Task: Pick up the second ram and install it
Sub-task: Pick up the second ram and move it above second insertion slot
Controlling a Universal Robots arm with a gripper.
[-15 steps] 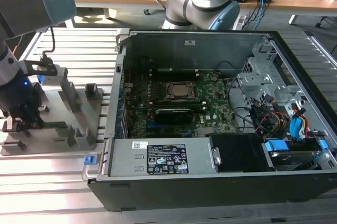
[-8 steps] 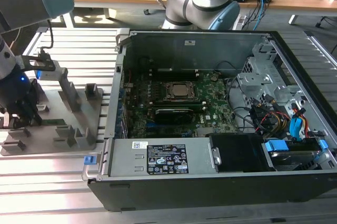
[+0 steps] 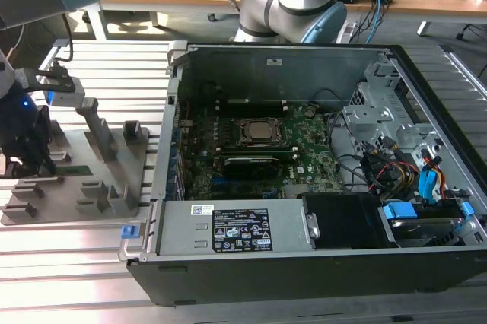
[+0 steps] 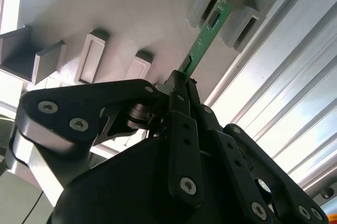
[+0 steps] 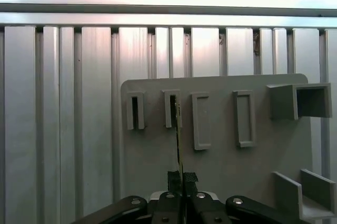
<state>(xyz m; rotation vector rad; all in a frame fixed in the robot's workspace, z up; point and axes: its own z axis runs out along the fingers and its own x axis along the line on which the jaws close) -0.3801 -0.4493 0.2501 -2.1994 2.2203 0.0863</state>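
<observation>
**A:** Where is the second ram [image 4: 203,42] to be found?

**B:** It is seen above the grey tray [image 4: 131,19], held in the gripper. Its far end is raised clear of a slotted post [image 4: 209,4] of the tray, and its middle is taken between the fingers [image 4: 179,124]. In the first wrist view the second ram [image 5: 177,145] is shown edge-on. There it appears as a thin line running from that post across the bare face of the tray.

**A:** How is the gripper [image 4: 182,79] held?

**B:** It is clamped near the middle of the second ram. The fingers are drawn together with only the thickness of the board left between them, as is shown in both wrist views. Whether the lower edge of the board is touching the tray cannot be told.

**A:** What else is placed about the tray?

**B:** The tray is laid flat on a ribbed metal table [image 5: 68,103], and several further upright posts [image 3: 97,122] are carried on it. In the exterior view the gripper [image 3: 29,149] is placed over the tray's edge at the exterior view's left. An open computer case [image 3: 304,271] is set just beside the tray, on the exterior view's right of it. A motherboard [image 3: 199,176] is seen lying inside the case, well apart from the tray and the board held there.
</observation>
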